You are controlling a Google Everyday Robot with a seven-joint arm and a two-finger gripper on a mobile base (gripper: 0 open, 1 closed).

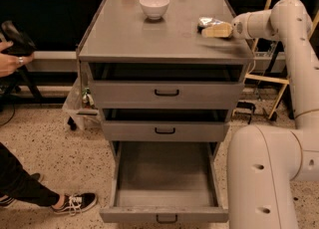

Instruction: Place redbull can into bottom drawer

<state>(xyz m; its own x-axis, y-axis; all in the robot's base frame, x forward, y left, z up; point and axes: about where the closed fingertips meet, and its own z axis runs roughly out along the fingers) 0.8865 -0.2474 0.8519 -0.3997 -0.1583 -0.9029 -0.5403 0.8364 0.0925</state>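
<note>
Cream tool [216, 30] over cabinet [149, 41], right side

Gripper [213, 29], at the right rear of the flat grey cabinet top [149, 39]: I see open cream fingers. The small silver-and-dark redbull can [207, 22] lies against those fingers, half masked; I cannot tell contact from nearness. The white jointed robot arm [294, 49] leaves the view at right, and its rounded white base [264, 183] is cut by the lower edge. A person's bare hand [7, 62] and the black object [15, 41] it holds are cropped at left. The two shallow grey upper drawers [167, 93] show only shadow inside. Pale clutter [82, 98] sits half hidden behind the cabinet's left side.
</note>
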